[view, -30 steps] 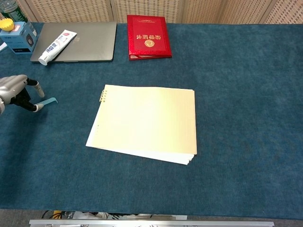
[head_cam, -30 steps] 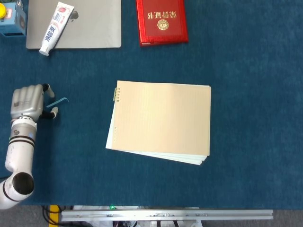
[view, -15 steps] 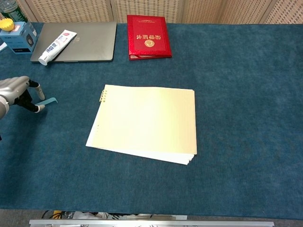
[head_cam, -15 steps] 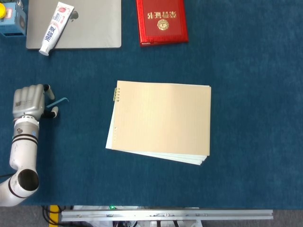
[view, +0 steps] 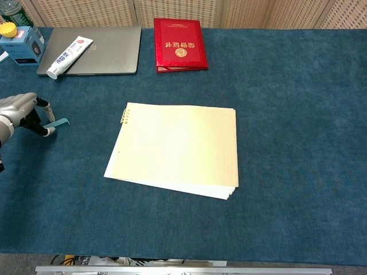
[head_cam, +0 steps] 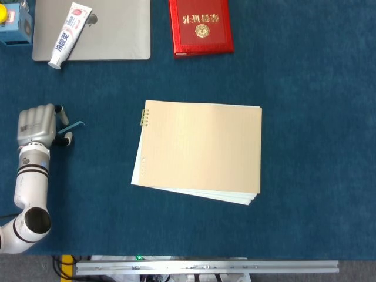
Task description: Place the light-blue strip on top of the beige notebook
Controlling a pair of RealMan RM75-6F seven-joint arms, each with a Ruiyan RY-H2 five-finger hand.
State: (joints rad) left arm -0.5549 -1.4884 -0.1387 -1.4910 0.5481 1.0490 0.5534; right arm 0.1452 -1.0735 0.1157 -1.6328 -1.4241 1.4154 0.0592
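Note:
The light-blue strip point(head_cam: 74, 125) point(view: 59, 122) lies at the far left of the blue table cloth, curling up a little. My left hand point(head_cam: 37, 125) point(view: 17, 109) sits at its left end, fingers curled, and has finger and thumb apart on either side of that end, not yet pinching it; one fingertip point(head_cam: 58, 108) sticks out above the strip. The beige notebook point(head_cam: 201, 149) point(view: 179, 148) lies flat in the middle of the table, well to the right of the hand, with its spiral binding toward the strip. My right hand shows in neither view.
At the back left a grey laptop point(head_cam: 111, 29) carries a toothpaste tube point(head_cam: 70, 26). A blue box point(view: 22, 48) stands beside it. A red booklet point(head_cam: 200, 26) lies at the back centre. The table's front edge has a metal rail point(head_cam: 205, 267).
The left forearm has swung slightly and the hand has edged a little toward the strip. Fingertips, strip and notebook stay where they were.

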